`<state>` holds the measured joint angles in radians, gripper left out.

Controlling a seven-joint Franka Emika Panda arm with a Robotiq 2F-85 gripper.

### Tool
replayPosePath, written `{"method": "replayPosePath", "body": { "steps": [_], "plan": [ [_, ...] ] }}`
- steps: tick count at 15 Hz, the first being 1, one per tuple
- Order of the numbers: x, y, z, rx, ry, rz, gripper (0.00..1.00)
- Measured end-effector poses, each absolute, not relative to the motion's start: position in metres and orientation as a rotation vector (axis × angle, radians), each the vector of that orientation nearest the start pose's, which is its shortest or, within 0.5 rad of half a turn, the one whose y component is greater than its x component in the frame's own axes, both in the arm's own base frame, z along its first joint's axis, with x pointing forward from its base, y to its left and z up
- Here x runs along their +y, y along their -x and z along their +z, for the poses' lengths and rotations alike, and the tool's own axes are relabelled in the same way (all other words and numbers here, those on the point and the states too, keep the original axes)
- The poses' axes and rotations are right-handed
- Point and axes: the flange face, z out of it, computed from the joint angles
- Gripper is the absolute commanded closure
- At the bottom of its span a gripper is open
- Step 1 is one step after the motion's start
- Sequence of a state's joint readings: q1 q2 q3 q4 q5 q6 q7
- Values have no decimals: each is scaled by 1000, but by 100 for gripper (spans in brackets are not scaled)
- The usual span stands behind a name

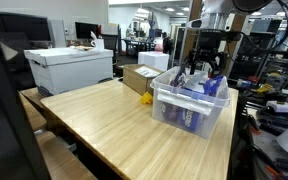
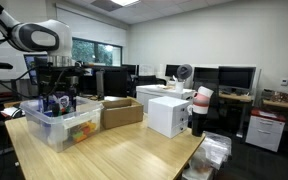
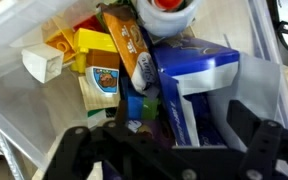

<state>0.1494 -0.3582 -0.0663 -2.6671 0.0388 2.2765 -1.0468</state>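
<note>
Your end effector (image 3: pixel 169 150) hangs over the clear bin (image 3: pixel 19 105) with its jaws spread wide and nothing between them. In both exterior views it stands straight above the bin's open top (image 1: pixel 206 68) (image 2: pixel 56 88), its fingertips about level with the rim.

The thing nearest to it is the blue-and-white package (image 3: pixel 199 75). In the wrist view it lies directly below the end effector and a little toward the right-hand finger. Its long axis runs roughly from the top of the wrist view down toward the fingers, leaning slightly, so it lies across the line between the two fingers. It rests on top of the pile, tilted rather than flat.

Just beside its left edge is an orange packet (image 3: pixel 129 45), lying much the same way. Further left are the yellow blocks (image 3: pixel 89 45) and a white cube (image 3: pixel 42 62) against the bin wall. A red-and-white round thing (image 3: pixel 169 10) sits past the package's far end.

The bin (image 1: pixel 184 118) stands on the wooden surface (image 1: pixel 104 130) close to one corner, with a cardboard box (image 1: pixel 139 78) right beside it on the same surface.
</note>
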Motion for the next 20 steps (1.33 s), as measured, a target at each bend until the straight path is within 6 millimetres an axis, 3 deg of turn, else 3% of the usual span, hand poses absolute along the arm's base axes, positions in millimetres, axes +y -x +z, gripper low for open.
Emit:
{"method": "replayPosePath", "body": {
  "steps": [16,17,18,20],
  "plan": [
    [42,-383,343,-1569,2644,38,0],
    [42,-383,343,-1568,2644,38,7],
    [42,-383,343,-1568,2644,38,25],
    [42,-383,343,-1566,2646,39,49]
  ]
}}
